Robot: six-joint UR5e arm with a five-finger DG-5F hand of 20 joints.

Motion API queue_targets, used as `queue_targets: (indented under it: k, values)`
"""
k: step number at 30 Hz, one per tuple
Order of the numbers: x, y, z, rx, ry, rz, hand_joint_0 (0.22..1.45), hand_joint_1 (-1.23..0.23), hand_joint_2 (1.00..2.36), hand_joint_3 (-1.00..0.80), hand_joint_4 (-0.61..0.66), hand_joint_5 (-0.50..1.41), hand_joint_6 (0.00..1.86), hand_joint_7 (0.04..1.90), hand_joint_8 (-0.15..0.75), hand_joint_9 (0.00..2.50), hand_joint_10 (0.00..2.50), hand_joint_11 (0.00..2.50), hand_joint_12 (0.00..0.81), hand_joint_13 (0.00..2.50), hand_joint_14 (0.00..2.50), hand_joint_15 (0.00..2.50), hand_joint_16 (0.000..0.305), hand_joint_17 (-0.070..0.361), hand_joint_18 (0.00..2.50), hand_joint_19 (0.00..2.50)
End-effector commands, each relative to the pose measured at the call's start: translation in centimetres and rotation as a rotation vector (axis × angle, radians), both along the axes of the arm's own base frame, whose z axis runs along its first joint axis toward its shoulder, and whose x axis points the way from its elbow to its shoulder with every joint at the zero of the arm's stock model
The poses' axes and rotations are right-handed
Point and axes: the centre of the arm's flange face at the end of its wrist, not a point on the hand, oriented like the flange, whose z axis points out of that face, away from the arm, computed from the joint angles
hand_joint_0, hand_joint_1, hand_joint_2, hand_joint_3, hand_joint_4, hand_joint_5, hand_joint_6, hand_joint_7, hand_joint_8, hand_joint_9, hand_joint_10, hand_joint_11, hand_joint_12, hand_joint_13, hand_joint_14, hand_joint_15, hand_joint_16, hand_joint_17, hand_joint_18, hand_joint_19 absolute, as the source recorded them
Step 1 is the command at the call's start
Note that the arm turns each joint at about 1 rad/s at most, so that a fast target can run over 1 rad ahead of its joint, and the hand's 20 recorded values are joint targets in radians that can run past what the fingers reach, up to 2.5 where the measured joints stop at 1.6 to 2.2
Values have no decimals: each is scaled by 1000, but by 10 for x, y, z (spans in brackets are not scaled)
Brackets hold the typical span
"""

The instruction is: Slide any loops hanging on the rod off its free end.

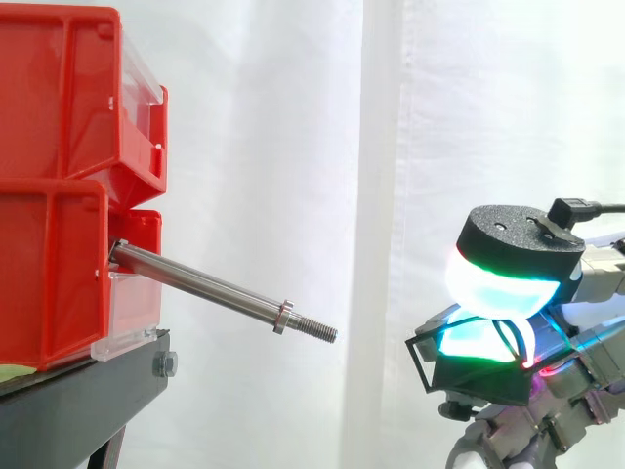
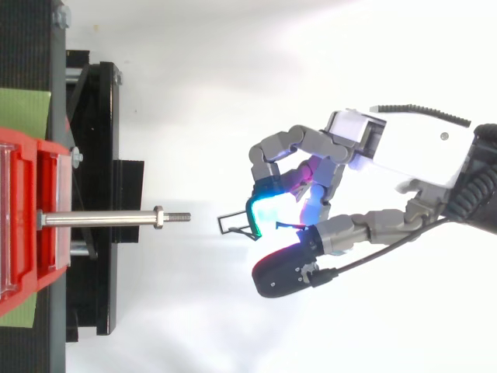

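White curtain in soft folds, brightly lit, black stand at left

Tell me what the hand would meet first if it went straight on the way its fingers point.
Probably the threaded free end of the rod: the hand points left at it across open space, and the black loop it pinches would touch first. Height match is uncertain.

One rod, one loop, two red bins, one robot hand
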Motion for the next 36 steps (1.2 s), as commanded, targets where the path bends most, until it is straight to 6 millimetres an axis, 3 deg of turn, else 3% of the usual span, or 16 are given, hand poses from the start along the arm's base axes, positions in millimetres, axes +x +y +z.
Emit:
queue_targets:
  k: [1, 8, 18, 36]
  values:
    - [-1, 1, -2, 2, -7, -6, 616, -745, 1009, -400, 227, -126, 894, 1489, 379, 1620, 18, 1662, 359, 917, 17, 421, 46, 103, 868, 475]
    - [0, 3, -2, 14, -10, -4, 605, -716, 1006, -432, 225, -130, 895, 1479, 374, 1678, 9, 1782, 363, 952, 17, 483, 46, 103, 872, 481]
    - [-1, 2, -3, 18, -8, -8, 589, -514, 1003, -465, 216, -132, 888, 1483, 358, 1669, 8, 1765, 366, 948, 17, 490, 47, 105, 851, 504]
    - [-2, 5, -5, 17, -13, -19, 587, -738, 1025, -156, 248, -149, 898, 1467, 370, 1557, 13, 1666, 375, 935, 17, 484, 48, 107, 860, 476]
